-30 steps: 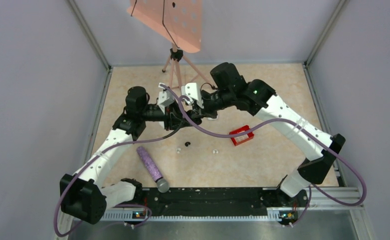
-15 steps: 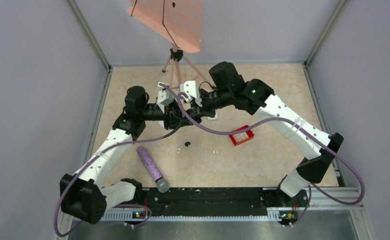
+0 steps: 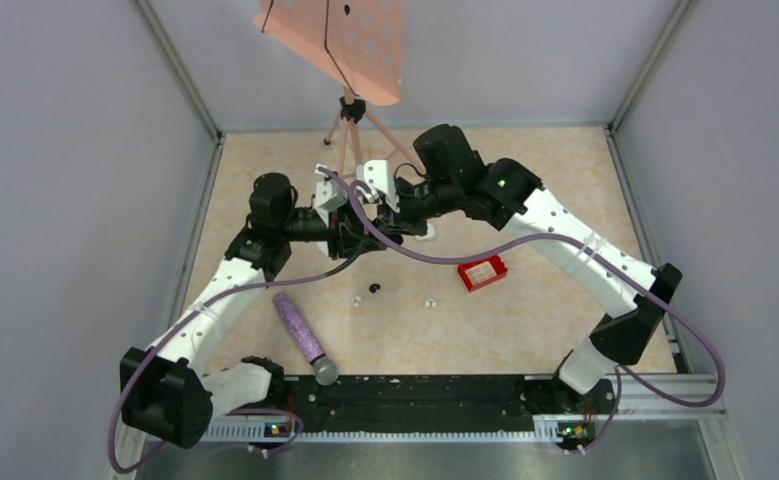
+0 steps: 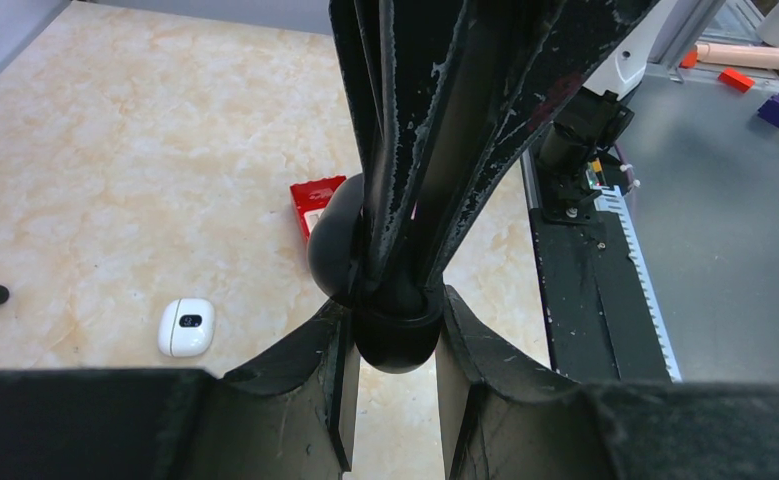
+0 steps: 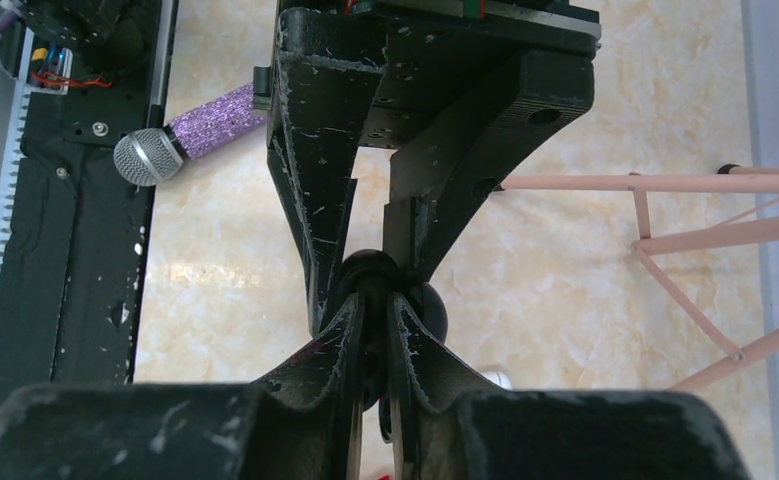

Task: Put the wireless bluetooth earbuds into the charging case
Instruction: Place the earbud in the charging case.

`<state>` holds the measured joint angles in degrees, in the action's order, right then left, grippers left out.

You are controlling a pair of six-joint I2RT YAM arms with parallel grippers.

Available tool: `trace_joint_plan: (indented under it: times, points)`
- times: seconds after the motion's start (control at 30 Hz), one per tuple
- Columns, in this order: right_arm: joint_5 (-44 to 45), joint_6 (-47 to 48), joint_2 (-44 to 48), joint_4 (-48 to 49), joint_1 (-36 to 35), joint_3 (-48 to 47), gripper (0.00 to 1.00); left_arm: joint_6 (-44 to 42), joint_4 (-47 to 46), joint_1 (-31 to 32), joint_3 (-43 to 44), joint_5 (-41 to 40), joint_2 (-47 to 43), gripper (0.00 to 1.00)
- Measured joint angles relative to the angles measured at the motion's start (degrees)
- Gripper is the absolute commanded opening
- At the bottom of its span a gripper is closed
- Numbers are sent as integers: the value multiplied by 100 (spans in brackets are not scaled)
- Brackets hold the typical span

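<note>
With the left claw (image 4: 395,320) and right claw (image 5: 375,305) both seemingly clamped mid-air on one black earbud charging case, release one side only once the other holds firm, since the white charging case (image 4: 186,327) and white earbuds (image 3: 430,302) lie on the worktop (image 3: 525,200) below.

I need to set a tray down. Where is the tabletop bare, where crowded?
Bare: beige marble tabletop far right, beyond the red square basket; also between that basket and the black front rail. Crowded: centre, where left gripper and right gripper meet, by pink tripod and tiny white bits.
</note>
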<state>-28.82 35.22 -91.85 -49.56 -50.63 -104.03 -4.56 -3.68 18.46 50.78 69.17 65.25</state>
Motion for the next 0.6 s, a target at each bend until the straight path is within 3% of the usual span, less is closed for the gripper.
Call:
trace_joint_plan:
  times: [0.07,0.33,0.6]
  points:
    - [17,-42,-2,4,0,0,12,0,-31,0,-22,-11,0,0]
    - [74,-240,0,-105,0,-55,42,0,-142,2,-57,-109,0,0]
    - [-420,-798,273,-109,304,-586,49,24,-243,9,-57,-81,0,0]
